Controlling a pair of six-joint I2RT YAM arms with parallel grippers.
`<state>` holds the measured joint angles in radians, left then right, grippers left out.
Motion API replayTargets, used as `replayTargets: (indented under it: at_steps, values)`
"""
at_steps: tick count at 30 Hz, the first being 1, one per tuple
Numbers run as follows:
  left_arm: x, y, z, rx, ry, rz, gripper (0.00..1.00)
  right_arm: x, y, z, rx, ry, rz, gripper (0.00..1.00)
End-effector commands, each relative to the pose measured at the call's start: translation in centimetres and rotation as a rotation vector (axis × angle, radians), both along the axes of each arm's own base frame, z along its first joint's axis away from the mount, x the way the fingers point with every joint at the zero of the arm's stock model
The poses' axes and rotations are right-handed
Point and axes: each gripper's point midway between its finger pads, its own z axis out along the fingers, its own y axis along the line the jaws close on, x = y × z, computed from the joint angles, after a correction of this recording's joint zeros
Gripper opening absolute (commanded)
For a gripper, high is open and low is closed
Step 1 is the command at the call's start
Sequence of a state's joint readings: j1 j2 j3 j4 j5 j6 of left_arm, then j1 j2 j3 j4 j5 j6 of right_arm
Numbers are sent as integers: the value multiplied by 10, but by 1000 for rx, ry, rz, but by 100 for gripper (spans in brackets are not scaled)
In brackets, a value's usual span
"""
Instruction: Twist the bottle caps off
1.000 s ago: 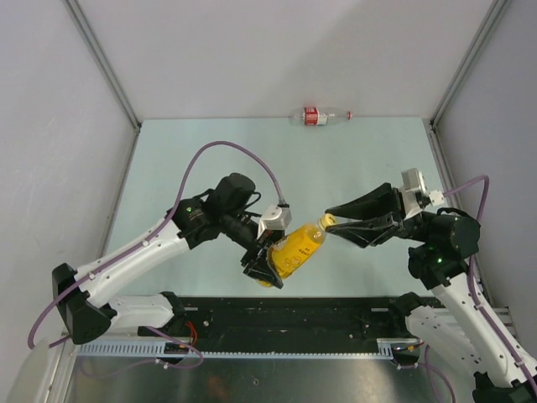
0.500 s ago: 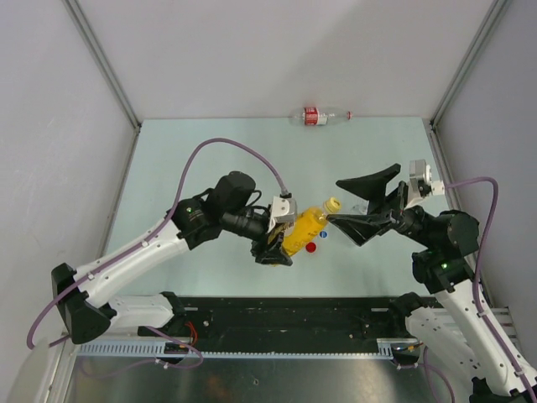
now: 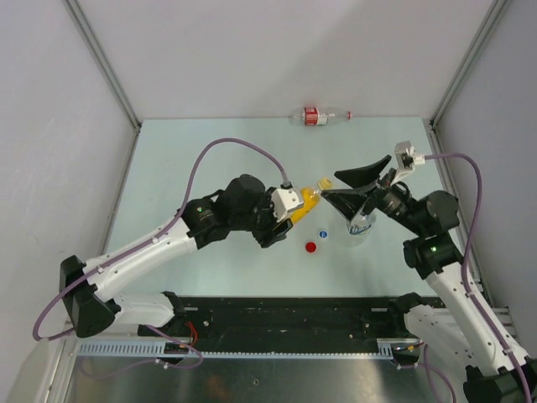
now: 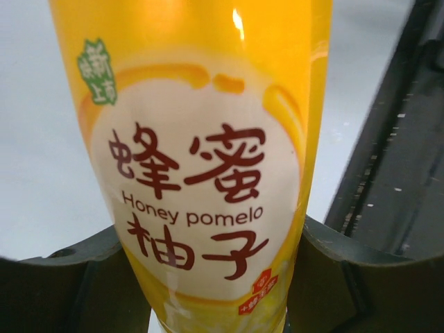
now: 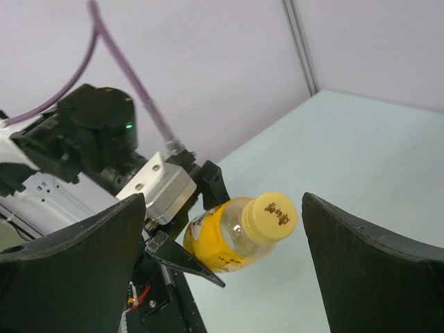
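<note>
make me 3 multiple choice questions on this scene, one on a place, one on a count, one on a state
1. Where does the slim bottle lie? A at the far edge of the table; B at the table's middle; C by the arm bases.
2. How many loose caps lie on the table? A none; B two; C four.
3. The right gripper is: A open around the yellow cap; B shut on the yellow cap; C shut on a clear bottle.
Answers: 1 A, it lies on its side along that edge. 2 B, the red cap and the blue cap. 3 A, its fingers stand apart either side of the cap, on the yellow bottle that the left gripper clamps.
</note>
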<state>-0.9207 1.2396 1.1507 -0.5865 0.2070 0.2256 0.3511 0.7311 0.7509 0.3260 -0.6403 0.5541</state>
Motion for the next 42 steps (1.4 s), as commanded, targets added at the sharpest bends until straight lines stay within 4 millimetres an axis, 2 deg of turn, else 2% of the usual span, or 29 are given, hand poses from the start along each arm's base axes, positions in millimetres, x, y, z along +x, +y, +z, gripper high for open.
replayTargets:
  at_steps: [1, 9, 17, 24, 29, 35, 42]
  values:
    - [33, 14, 6, 76, -138, 181, 11, 16, -2, 1, 28, 97, -37, 97]
    - [48, 30, -11, 249, -256, 314, 9, 46, -6, -34, 20, 304, -89, 97]
    - [55, 41, -22, 370, -333, 394, 7, 63, -8, -56, 35, 445, -70, 95]
    - [55, 42, -22, 384, -345, 402, 7, 75, -3, -82, 35, 581, -34, 84]
    - [54, 40, -24, 382, -340, 393, 7, 76, 2, -85, 45, 611, 9, 72]
    - [53, 40, -26, 394, -342, 387, 6, 77, 5, -85, 54, 624, 24, 66]
    - [51, 37, -30, 402, -336, 368, 6, 79, 8, -89, 55, 640, 36, 62]
